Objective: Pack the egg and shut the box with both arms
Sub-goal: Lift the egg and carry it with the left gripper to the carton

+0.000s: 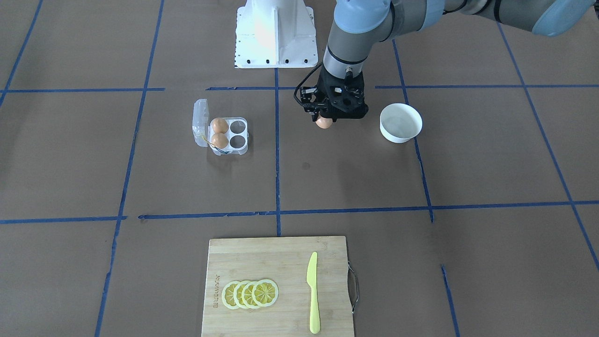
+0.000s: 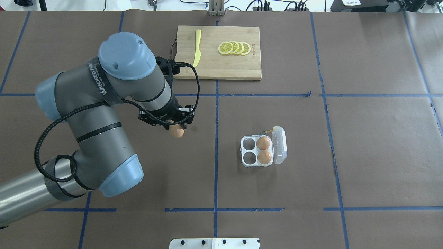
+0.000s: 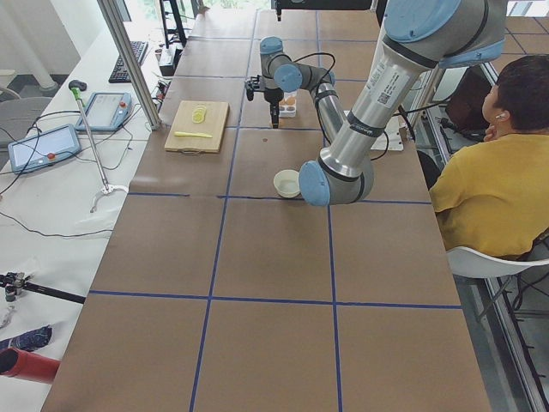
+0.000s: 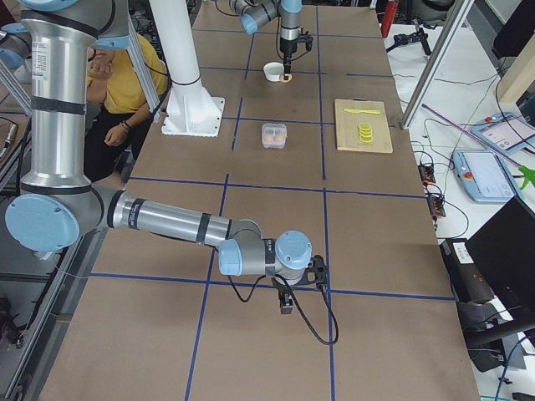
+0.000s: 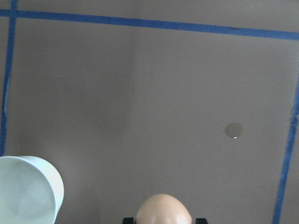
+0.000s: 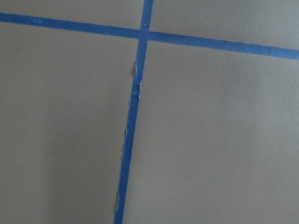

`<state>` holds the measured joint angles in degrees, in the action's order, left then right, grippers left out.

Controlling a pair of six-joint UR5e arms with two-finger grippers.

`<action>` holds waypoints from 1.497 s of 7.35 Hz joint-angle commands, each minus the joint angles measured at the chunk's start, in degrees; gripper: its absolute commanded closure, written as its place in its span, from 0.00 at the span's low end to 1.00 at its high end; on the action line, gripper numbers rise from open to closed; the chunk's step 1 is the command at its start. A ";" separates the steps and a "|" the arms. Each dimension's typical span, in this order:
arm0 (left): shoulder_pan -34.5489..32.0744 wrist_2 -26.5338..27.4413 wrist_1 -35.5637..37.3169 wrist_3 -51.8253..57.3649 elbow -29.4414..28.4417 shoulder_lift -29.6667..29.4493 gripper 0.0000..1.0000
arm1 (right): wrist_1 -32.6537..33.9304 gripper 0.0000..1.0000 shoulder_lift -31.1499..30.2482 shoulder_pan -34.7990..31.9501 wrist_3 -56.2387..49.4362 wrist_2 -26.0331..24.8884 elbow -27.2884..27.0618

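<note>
My left gripper [image 1: 323, 120] is shut on a brown egg [image 1: 324, 123] and holds it above the table, between the white bowl and the box. The egg also shows in the overhead view [image 2: 177, 131] and at the bottom of the left wrist view [image 5: 163, 211]. The clear four-cell box [image 1: 230, 134] lies open, its lid [image 1: 200, 122] swung out to the side. Two brown eggs [image 1: 219, 126] fill the cells next to the lid; the other two cells are empty. My right gripper [image 4: 286, 305] shows only in the exterior right view and at the top edge of the exterior left view, far from the box; I cannot tell whether it is open.
A white bowl [image 1: 400, 122] stands just beside my left gripper, on the side away from the box. A wooden cutting board [image 1: 281, 262] with lemon slices [image 1: 250, 294] and a yellow knife [image 1: 312, 292] lies at the table's far side. A person in yellow [image 3: 493, 180] sits beside the table.
</note>
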<state>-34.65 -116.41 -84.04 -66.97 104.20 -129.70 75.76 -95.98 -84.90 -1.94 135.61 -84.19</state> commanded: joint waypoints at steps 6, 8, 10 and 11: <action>6.61 0.39 -23.79 -0.09 -14.71 -7.14 1.00 | -0.09 0.00 -0.18 0.00 0.00 0.09 -0.01; 7.58 0.57 -23.80 -0.18 -15.68 -7.85 1.00 | -0.09 0.00 -0.18 0.00 0.00 0.09 -0.01; 9.07 2.58 -23.97 -0.09 -17.71 -9.60 1.00 | -0.09 0.00 -0.26 0.00 0.00 0.09 -0.01; 9.43 2.59 -24.24 -0.09 -17.97 -10.22 1.00 | -0.09 0.00 -0.26 0.00 0.00 0.09 -0.01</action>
<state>-25.93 -114.23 -108.03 -67.07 86.84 -139.13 75.67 -96.22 -84.90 -1.93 135.70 -84.20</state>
